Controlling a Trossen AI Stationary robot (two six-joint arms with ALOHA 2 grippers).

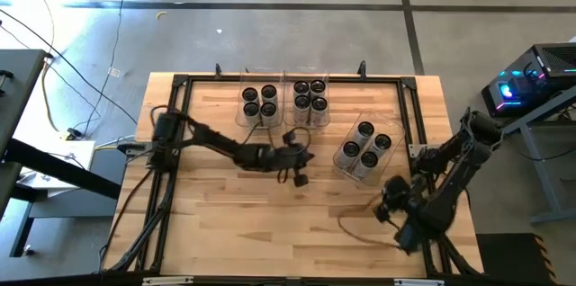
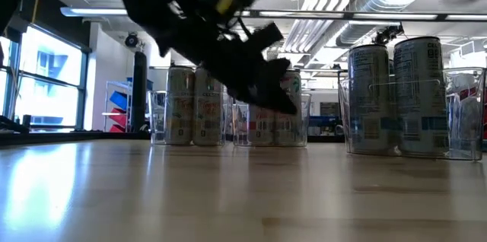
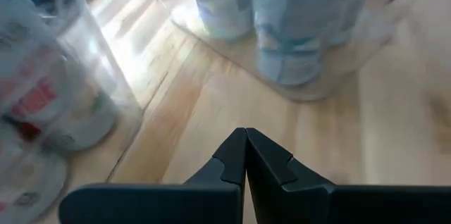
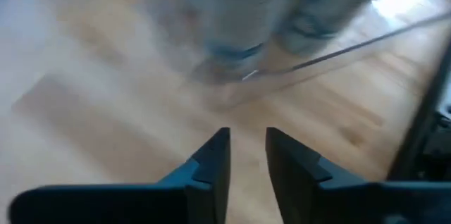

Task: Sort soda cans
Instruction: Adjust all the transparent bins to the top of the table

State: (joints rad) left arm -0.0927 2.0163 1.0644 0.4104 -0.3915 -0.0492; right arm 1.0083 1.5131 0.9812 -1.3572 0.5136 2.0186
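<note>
Soda cans, small round silver-grey ones with dark tops and shiny rims, are what I sort, and right now I hold none. My left gripper [image 3: 245, 155] has its two dark fingers pressed flat together with nothing between them, and it hangs above the middle of the light wooden table [image 1: 225, 232]. My right gripper [image 4: 248, 155] has a small gap between its fingers, also with nothing in it, and is moving just in front of the tilted bin. All the cans I can see stand in three clear plastic bins: four in the left bin [image 1: 259, 104], four in the middle bin [image 1: 310, 100], and four in the tilted bin on the right [image 1: 365, 147]. Every can stands straight up, long way pointing at the ceiling, top facing up. I think the sorting looks nearly done. If I must lift another can, I should open wide first, come at its side, squeeze gently, and keep it standing tall.
</note>
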